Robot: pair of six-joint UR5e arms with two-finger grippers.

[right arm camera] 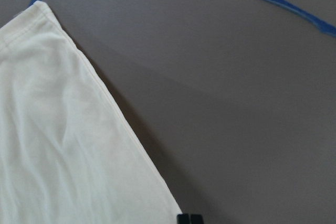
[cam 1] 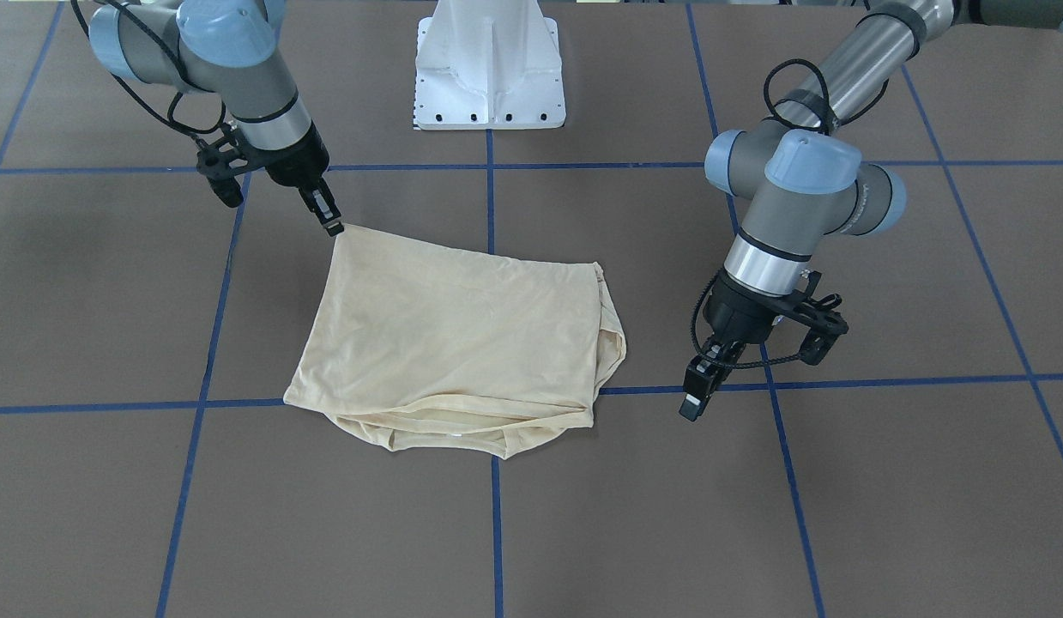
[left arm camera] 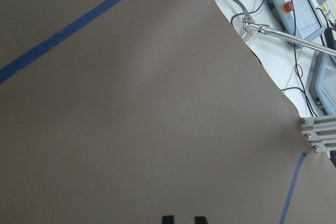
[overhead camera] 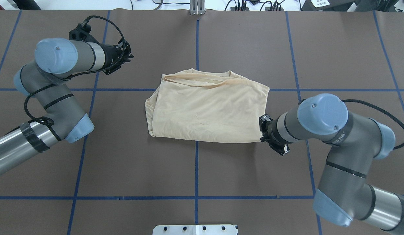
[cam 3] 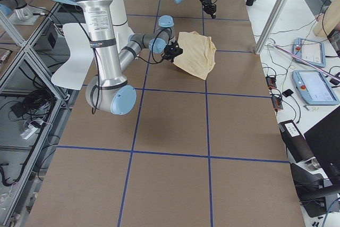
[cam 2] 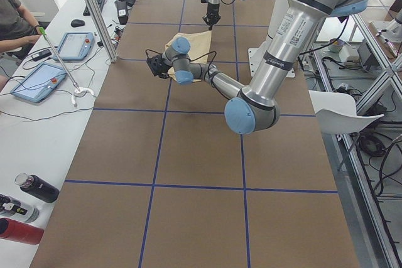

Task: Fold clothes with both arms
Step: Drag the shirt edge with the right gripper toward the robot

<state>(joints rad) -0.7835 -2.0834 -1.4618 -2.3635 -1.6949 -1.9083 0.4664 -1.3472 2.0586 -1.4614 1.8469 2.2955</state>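
Shirt [cam 1: 445,335] corner pinched by R end effector [cam 1: 334,227].

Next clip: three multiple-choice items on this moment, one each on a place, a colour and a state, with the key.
1. Where is the right pincer?
A. At a corner of the T-shirt.
B. Over the white base.
C. Behind the robot.
2. What colour are the tape lines?
A. Red.
B. Blue.
C. Green.
3. How is the left pincer?
A. Shut on a sleeve.
B. Open, holding nothing.
C. Out of view.
1 A: its tips meet the cloth's corner.
2 B: blue throughout.
3 B: its wrist view shows parted fingertips over bare table.
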